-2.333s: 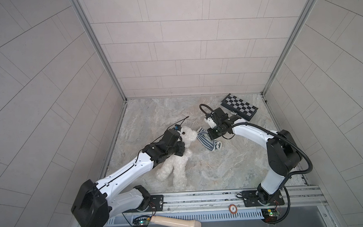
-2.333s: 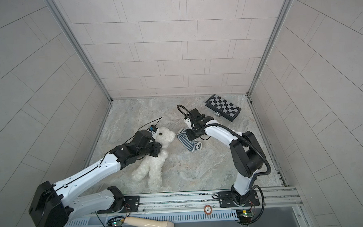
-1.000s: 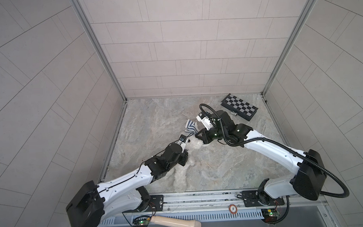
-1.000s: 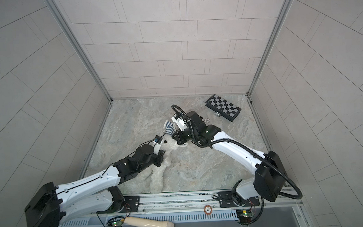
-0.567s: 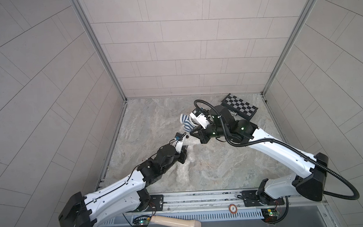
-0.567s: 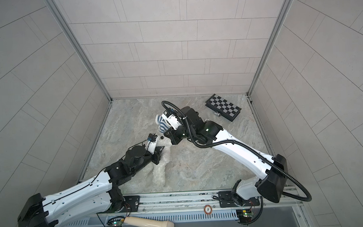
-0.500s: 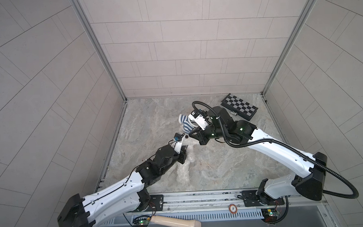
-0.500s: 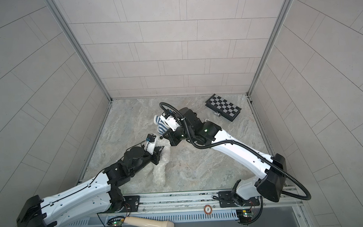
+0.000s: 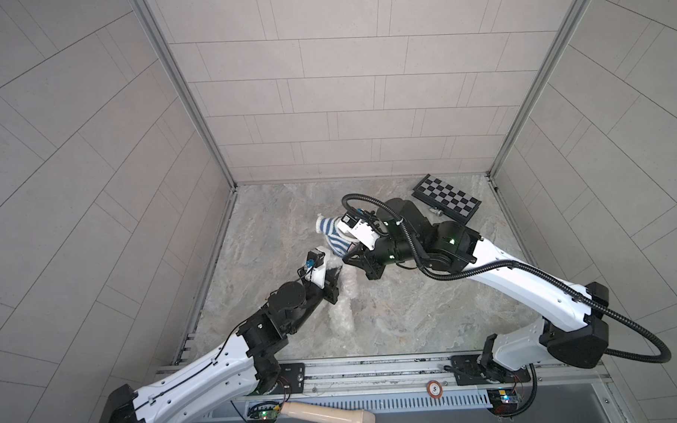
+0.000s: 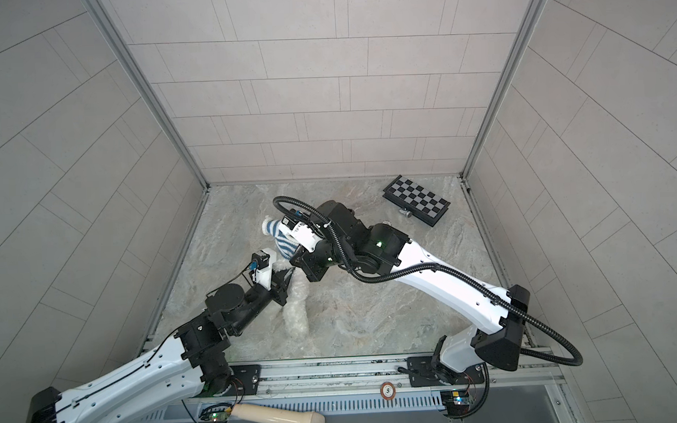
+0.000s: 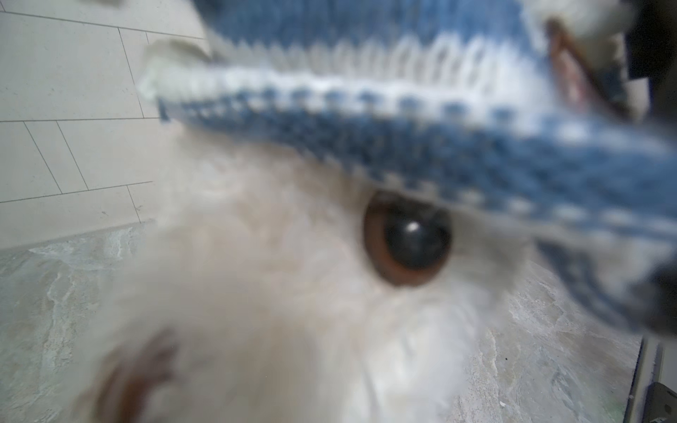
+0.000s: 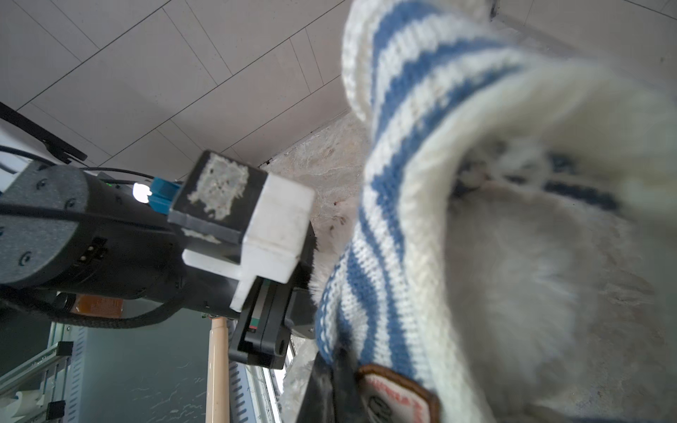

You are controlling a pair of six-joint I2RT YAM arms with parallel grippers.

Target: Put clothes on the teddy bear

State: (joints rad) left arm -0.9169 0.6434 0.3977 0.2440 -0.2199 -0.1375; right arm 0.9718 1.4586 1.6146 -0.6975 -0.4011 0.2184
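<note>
Right gripper point(image 9: 348, 255) is clamped on the striped shirt point(image 9: 332, 236) beside its badge point(image 12: 395, 399), holding the opening over the head of the teddy bear point(image 9: 342, 309). Left gripper point(image 9: 333, 284) pinches the bear's fur at the upper body, propping it upright left of the middle of the tabletop point(image 9: 429, 317) — legs trailing toward the front edge. Progress: early. In the left wrist view the shirt's hem point(image 11: 458, 172) sits just above the eye point(image 11: 408, 238); the crown alone is covered. Outstanding — shirt past the face to the neck, both arms into sleeves, body pulled down.
</note>
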